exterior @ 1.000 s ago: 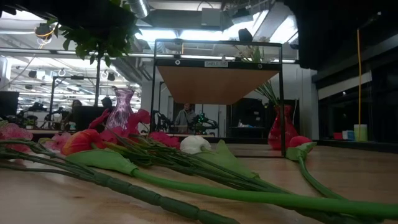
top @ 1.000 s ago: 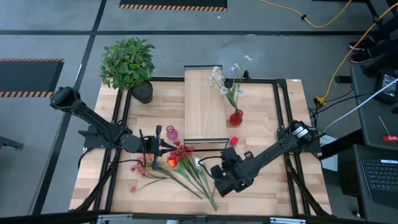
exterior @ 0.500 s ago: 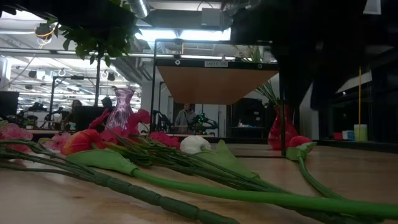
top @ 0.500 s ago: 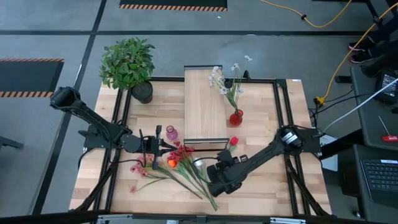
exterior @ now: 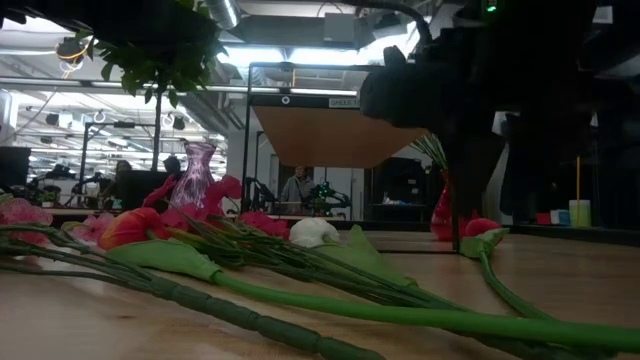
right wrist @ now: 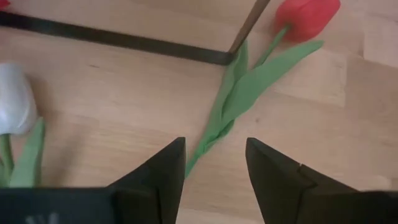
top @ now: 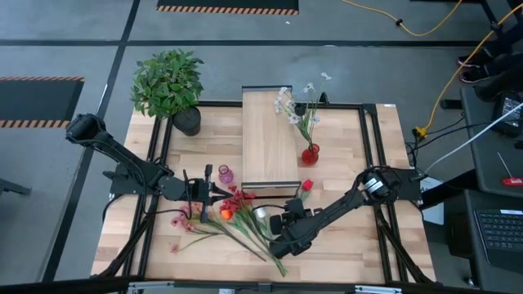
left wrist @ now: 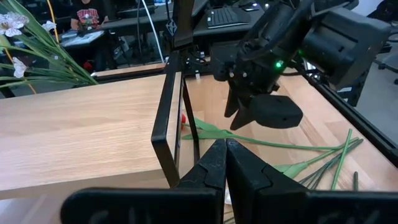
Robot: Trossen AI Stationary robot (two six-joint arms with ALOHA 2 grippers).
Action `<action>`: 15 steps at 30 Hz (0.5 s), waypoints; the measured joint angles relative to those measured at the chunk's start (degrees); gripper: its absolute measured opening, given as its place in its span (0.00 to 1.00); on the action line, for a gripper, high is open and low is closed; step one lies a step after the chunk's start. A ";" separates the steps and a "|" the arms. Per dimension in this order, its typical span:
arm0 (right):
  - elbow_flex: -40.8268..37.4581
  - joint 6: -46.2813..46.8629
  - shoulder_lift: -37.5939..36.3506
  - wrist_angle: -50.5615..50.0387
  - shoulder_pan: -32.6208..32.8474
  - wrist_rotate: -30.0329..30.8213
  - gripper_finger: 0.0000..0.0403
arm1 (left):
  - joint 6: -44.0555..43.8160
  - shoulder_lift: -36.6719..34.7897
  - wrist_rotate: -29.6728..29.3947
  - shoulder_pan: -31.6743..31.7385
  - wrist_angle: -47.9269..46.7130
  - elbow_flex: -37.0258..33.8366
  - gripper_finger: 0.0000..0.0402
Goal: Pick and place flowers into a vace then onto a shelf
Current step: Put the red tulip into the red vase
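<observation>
The right end effector (top: 283,242) hangs low over the light-wood bench (top: 343,253), near the front, just beside the loose heap of artificial flowers (top: 237,214). Its two dark fingers (right wrist: 163,167) stand apart with nothing between them. Seen from its own wrist camera, the green stalk of a red tulip (right wrist: 307,17) runs across the bench toward the gap between those fingers, and a white tulip bud (right wrist: 15,107) lies off to one side. In the overhead view the red tulip (top: 306,185) lies by the front corner of the shelf, apart from the heap.

The heap itself holds long green stalks fanned toward the bench front, with red, orange, pink and white blossoms bunched at the end nearer the shelf.

The left end effector (top: 222,193) waits at the left of the heap, pointing toward the shelf, with its fingers (left wrist: 214,163) pressed together and holding nothing. A small pink glass vase (top: 225,175) stands upright just beside it, to the left of the shelf's front left corner.

The raised light-wood shelf with a dark frame (top: 265,139) stands in the middle of the bench toward the back. A small red vase (top: 310,153) stands at its right edge, carrying white-blossomed stems (top: 296,104) that lean toward the back. A bushy green potted plant (top: 167,82) stands at the back left corner of the bench.
</observation>
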 joint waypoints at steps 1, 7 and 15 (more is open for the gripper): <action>0.00 0.04 0.20 0.00 -0.10 -0.04 0.42 | 0.00 0.01 0.02 0.00 0.01 0.01 0.01; 0.00 2.62 1.51 -0.28 -1.19 0.92 0.42 | -0.02 0.00 1.64 0.00 0.02 0.00 0.01; 0.00 5.63 3.13 0.04 -1.41 1.44 0.42 | -0.02 0.00 3.30 0.00 0.00 0.01 0.01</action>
